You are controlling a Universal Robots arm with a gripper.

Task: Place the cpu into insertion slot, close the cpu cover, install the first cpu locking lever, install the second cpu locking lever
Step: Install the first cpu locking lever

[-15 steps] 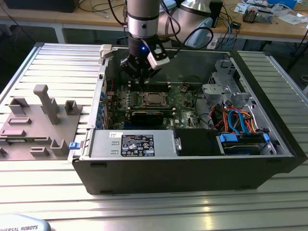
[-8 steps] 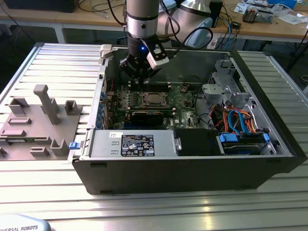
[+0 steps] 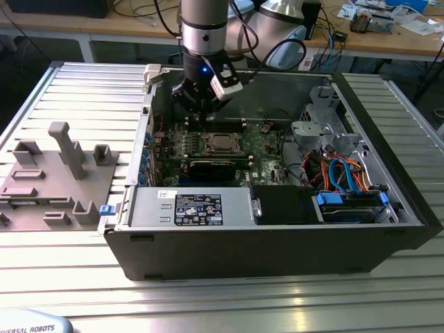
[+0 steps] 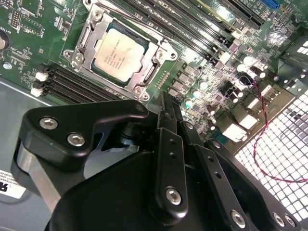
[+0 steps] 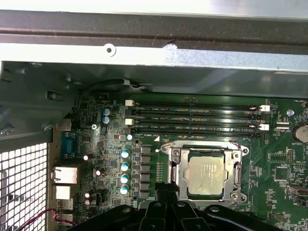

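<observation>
My black tool hangs low inside the open dark computer case, just above the green motherboard and close beside the socket area, on the side toward the case's rear wall in the exterior view. The tool is clenched; in both wrist views its black linkages crowd the foreground, and I see nothing carried in it.

The small flat square cpu with the silver-grey metal top already lies in the square insertion slot with the shiny metal rim, sitting flat and squared to the socket's edges, which is how it must lie for the contacts to meet. The thin silvery cpu cover frame appears to lie down around the chip, its window leaving the metal top bare; I judge the cover closed, though I cannot tell whether either locking lever is latched.

The case rests on the ribbed aluminium bench, with a grey plastic fixture tray standing right beside it at the exterior view's left.
</observation>
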